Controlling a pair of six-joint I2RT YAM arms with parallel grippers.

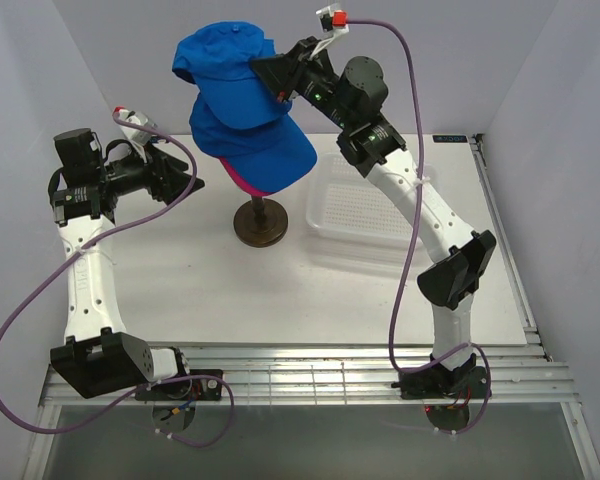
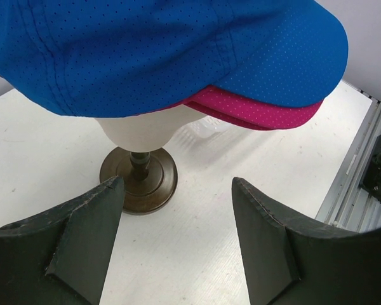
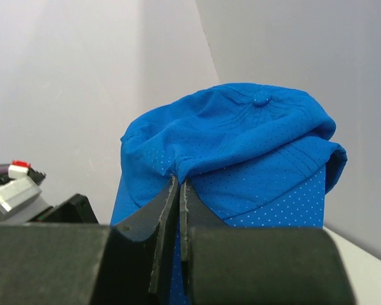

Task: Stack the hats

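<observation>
My right gripper (image 3: 178,184) pinches the top blue cap (image 1: 223,52), left gripper (image 2: 178,190) gapes idle; released off-centre, I fear it slides off the capped mannequin head (image 2: 136,130).

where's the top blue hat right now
Top view, back centre: the top blue hat is pinched by the right hand just above the other blue hat on the mannequin head, left of the white basket.

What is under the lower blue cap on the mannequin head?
A pink brim shows under the lower blue cap, above the cream head. How many pink caps is hidden.
</observation>
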